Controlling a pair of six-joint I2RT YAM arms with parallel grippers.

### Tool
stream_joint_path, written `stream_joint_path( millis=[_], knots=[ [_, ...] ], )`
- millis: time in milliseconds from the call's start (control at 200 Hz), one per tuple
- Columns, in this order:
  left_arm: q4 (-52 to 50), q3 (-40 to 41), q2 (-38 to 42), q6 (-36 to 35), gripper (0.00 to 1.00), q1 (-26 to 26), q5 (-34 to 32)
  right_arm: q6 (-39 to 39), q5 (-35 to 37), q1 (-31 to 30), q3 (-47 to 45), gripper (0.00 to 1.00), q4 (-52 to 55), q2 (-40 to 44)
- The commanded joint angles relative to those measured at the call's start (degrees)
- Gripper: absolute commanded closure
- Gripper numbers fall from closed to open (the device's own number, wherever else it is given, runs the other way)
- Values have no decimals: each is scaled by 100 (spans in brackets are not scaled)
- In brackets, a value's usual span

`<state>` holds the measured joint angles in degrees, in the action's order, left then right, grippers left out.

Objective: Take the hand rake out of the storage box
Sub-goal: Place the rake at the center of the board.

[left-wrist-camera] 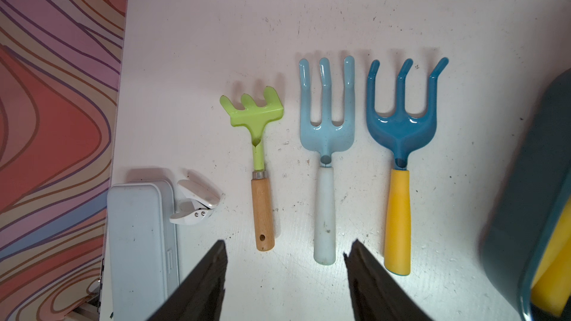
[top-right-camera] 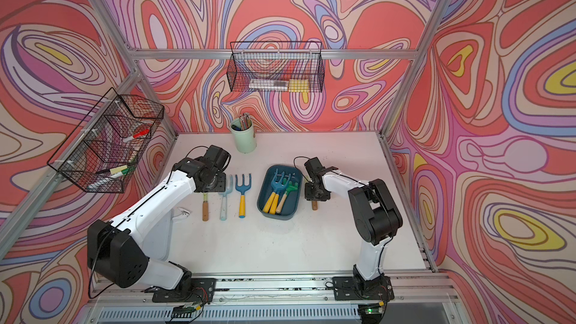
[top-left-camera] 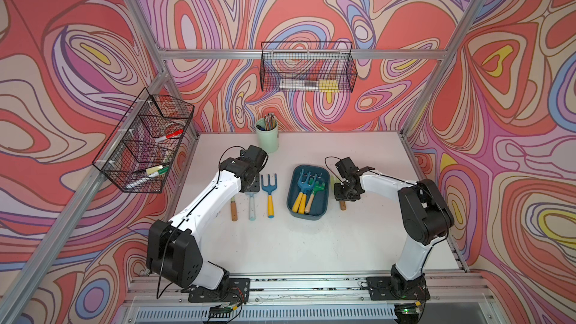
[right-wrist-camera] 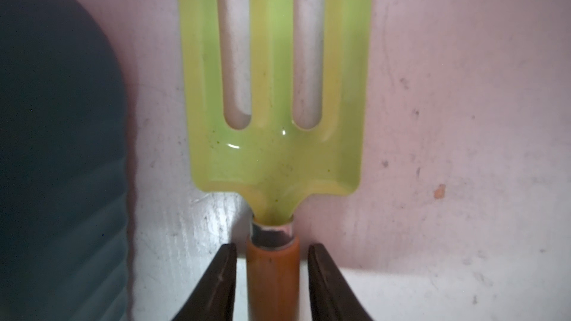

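1. One white table [top-left-camera: 311,244] carries everything; the tools lie flat on it, probably so each can be reached from above
2. Storage box [top-left-camera: 307,216] sits mid-table between the two grippers, within reach of either; three tools are inside, but the lime one is already out on the table, so by my reading the task is all but done
3. Left gripper [left-wrist-camera: 287,245] hovers over the row of tools left of the box, near the pale blue fork [left-wrist-camera: 326,137]; jaws well apart, nothing between them; it looks parked clear of the work
4. Right gripper [right-wrist-camera: 272,247] is low, just right of the box, with jaws straddling the wooden handle of a lime fork [right-wrist-camera: 275,155] that lies on the table; a gap shows on each side, so no grip
5. Two blue rakes [top-left-camera: 304,181] and a green rake [top-left-camera: 318,188] lie in the box, side by side and overlapping; long axes run along the box's length, slanting a little, heads toward the back wall and handles toward the robot; the handles look the easier hold
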<state>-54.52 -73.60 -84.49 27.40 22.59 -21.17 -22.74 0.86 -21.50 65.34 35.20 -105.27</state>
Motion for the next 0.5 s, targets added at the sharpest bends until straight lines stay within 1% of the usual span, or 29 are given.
stream_joint_path(
  millis=[0, 170, 195, 295, 411, 496],
  knots=[
    [-143, -101, 30, -51, 35, 35, -98, -15, 46, 24, 12, 60, 251, 80],
    [-155, -102, 45, -51, 35, 35, -98, -14, 72, 23, 285, 56, 564, 344],
    [-155, -99, 38, -50, 35, 35, -95, -15, 85, 23, 333, 56, 636, 533],
    [-155, -86, 30, -47, 35, 34, -90, -73, 191, 25, 585, 55, 925, 787],
    [-172, -84, 9, -23, 35, 34, -76, -512, 354, -7, 931, 56, 1341, 1079],
    [-180, -91, -17, -23, 35, 35, -41, -992, 501, -208, 1151, 56, 1592, 1286]
  ],
)
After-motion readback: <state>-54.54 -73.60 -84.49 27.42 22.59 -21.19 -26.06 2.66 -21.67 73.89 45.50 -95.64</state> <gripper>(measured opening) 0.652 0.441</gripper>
